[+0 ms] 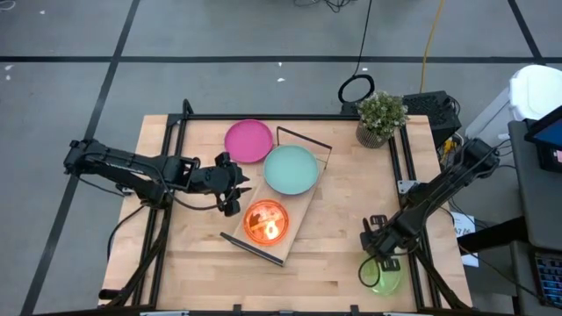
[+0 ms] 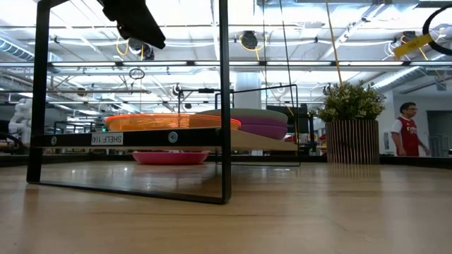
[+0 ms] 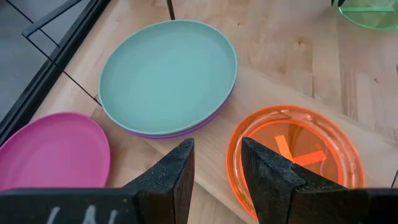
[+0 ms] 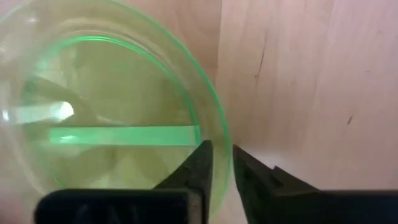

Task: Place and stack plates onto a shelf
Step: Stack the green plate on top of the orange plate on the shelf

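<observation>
The shelf (image 1: 304, 209) lies slantwise across the table's middle. Toward its far end a mint green plate (image 1: 291, 169) (image 3: 166, 74) lies on a purple plate (image 3: 186, 132). An orange translucent plate (image 1: 266, 221) (image 3: 298, 155) lies flat on its near half. A magenta plate (image 1: 248, 140) (image 3: 53, 149) rests on the table left of the shelf's far end. My left gripper (image 1: 234, 190) (image 3: 216, 158) hovers open above the shelf's left edge, between the orange plate and the stack. My right gripper (image 1: 379, 249) (image 4: 222, 158) is at the table's near right, shut on a lime green plate (image 1: 386, 279) (image 4: 112, 106). My right gripper pinches the lime green plate's rim (image 4: 217, 134) at its far edge, one finger (image 4: 200, 163) inside the dish and the other (image 4: 245, 169) outside. The fingers come from above, pointing down. Whether the plate is lifted off the table, I cannot tell.
A potted plant (image 1: 380, 118) (image 2: 351, 127) stands at the table's far right corner. The shelf's black end frames (image 2: 222, 106) rise above the board. Bare tabletop (image 1: 342, 211) lies between the shelf and my right gripper. A person (image 2: 408, 130) stands in the room beyond.
</observation>
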`<state>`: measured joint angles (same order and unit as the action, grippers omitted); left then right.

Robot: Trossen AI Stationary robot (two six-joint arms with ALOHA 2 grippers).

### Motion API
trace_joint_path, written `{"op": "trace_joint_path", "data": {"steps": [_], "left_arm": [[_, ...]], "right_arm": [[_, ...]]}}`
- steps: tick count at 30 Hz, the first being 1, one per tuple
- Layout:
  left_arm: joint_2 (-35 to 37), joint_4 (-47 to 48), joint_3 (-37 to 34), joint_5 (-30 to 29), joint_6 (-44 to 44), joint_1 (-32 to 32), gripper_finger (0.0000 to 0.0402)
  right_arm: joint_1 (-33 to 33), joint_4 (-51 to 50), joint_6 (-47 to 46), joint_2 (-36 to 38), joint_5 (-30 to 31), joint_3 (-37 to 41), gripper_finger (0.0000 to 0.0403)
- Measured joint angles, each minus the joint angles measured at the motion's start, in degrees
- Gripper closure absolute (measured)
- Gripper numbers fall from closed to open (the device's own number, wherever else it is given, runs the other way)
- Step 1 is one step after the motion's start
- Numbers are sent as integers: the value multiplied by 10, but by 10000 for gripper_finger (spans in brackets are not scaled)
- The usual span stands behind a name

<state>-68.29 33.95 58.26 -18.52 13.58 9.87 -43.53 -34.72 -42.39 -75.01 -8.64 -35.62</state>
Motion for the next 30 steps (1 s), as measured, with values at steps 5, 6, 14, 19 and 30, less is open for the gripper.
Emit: {"op": "trace_joint_path", "data": {"steps": [5, 6, 14, 19, 30], "left_arm": [[0, -3, 0, 0, 0, 0, 263], [0, -3, 0, 0, 0, 0, 263], [0, -3, 0, 0, 0, 0, 263], [0, -4, 0, 0, -1, 0, 263], [0, -8, 0, 0, -3, 0, 263]], "right_arm": [[0, 1, 0, 19, 3, 0, 399], [0, 1, 0, 21, 6, 0, 399], [0, 30, -6, 23, 12, 0, 402], [0, 84, -4, 23, 26, -1, 402], [17, 175, -4, 30, 37, -1, 403]]}}
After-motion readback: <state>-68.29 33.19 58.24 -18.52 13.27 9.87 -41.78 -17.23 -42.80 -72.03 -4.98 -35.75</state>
